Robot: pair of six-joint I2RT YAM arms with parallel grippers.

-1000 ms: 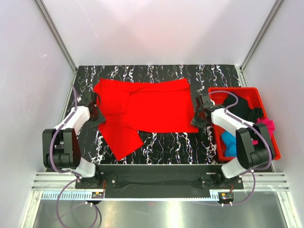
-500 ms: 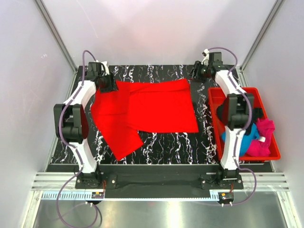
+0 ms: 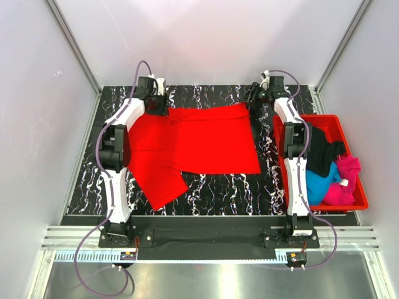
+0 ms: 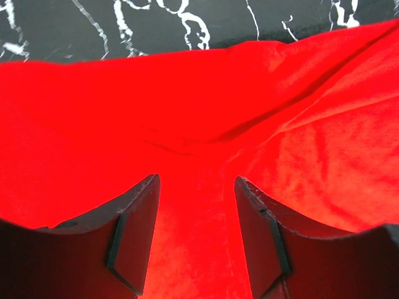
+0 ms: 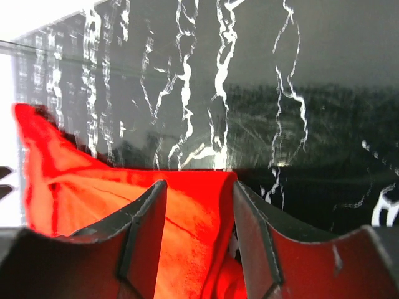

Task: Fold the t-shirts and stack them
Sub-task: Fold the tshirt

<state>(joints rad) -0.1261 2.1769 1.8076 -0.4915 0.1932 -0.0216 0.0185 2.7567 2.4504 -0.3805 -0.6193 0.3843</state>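
A bright red t-shirt [image 3: 199,140] lies spread on the black marbled table [image 3: 206,93], one sleeve pointing to the near left. My left gripper [image 3: 157,104] is over the shirt near its far edge, in from the left corner. In the left wrist view its jaws [image 4: 196,187] stand open just above the red cloth [image 4: 187,106], with nothing pinched. My right gripper [image 3: 252,99] is at the far right corner. It [image 5: 199,187] is open, and the shirt's edge [image 5: 93,187] lies loose between its fingers. Black [image 3: 321,149], blue [image 3: 315,184] and pink [image 3: 346,184] t-shirts lie bunched in the bin.
The rigid red plastic bin [image 3: 312,116] stands at the table's right edge, right beside the right arm. White walls with metal posts close in the back and both sides. Bare marble shows along the far edge and in front of the shirt.
Both arms have reached from the shirt's sides out to its far edge. Both grippers have opened wider. The shirt's far left corner has shifted inward.
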